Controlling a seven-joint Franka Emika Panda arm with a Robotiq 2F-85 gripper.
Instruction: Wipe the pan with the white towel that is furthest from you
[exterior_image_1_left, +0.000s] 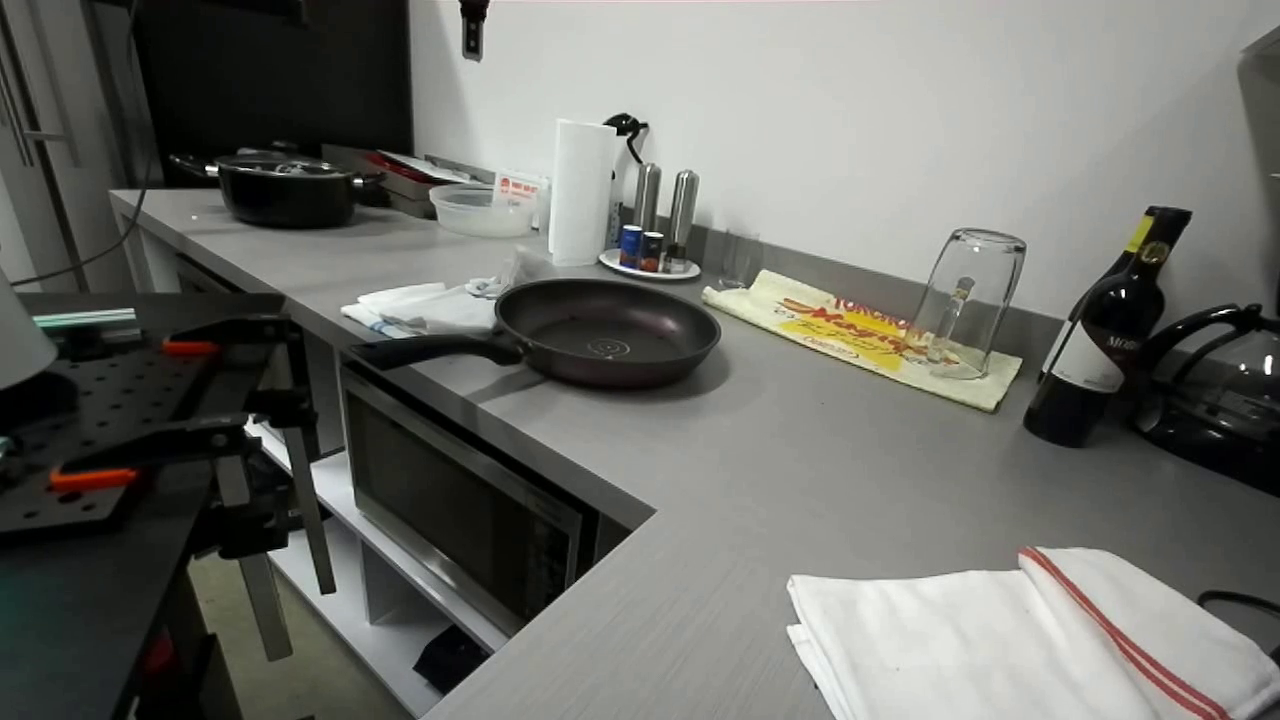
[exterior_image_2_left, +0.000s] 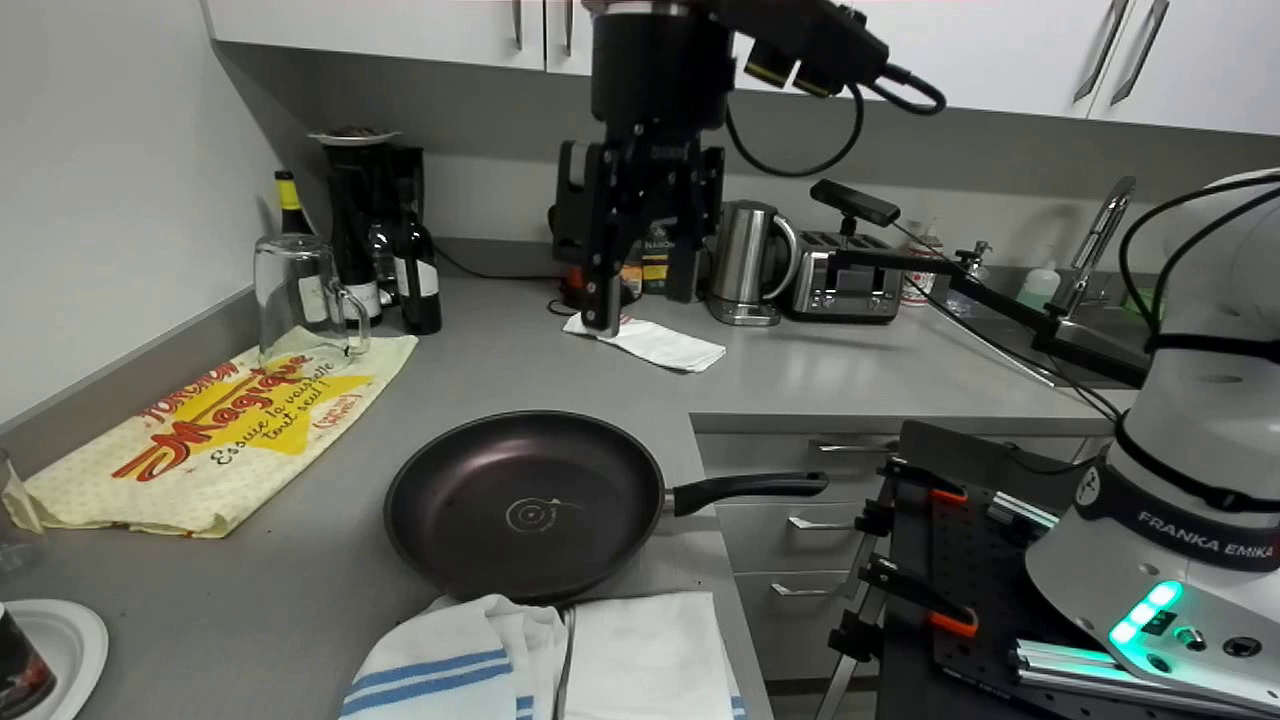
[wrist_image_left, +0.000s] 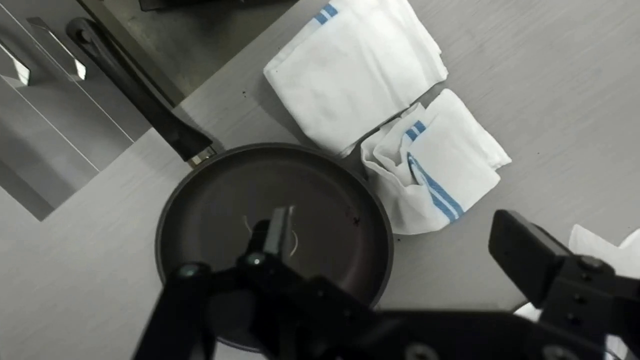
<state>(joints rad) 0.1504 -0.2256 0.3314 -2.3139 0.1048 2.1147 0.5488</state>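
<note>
The dark pan (exterior_image_1_left: 610, 335) lies on the grey counter in both exterior views (exterior_image_2_left: 520, 470), its black handle past the counter edge. It also shows in the wrist view (wrist_image_left: 300, 185). Beside it lie two blue-striped white towels: a crumpled one (wrist_image_left: 455, 150), also in an exterior view (exterior_image_2_left: 450, 645), and a flatter folded one (wrist_image_left: 350, 75), also there (exterior_image_2_left: 645, 650). A red-striped white towel (exterior_image_2_left: 665, 345) lies apart from the pan, in both exterior views (exterior_image_1_left: 980, 640). My gripper (exterior_image_2_left: 645, 300) is open and empty above the counter; its fingers stand wide apart in the wrist view (wrist_image_left: 392, 227).
A glass mug (exterior_image_2_left: 300, 310) stands upside down on a yellow printed cloth (exterior_image_2_left: 220, 440) by the wall. Wine bottles (exterior_image_2_left: 415, 270), a kettle (exterior_image_2_left: 743, 260) and a toaster (exterior_image_2_left: 845, 280) stand at the back. A paper roll (exterior_image_1_left: 582, 190) and a plate with cans (exterior_image_1_left: 690, 270) stand behind the pan.
</note>
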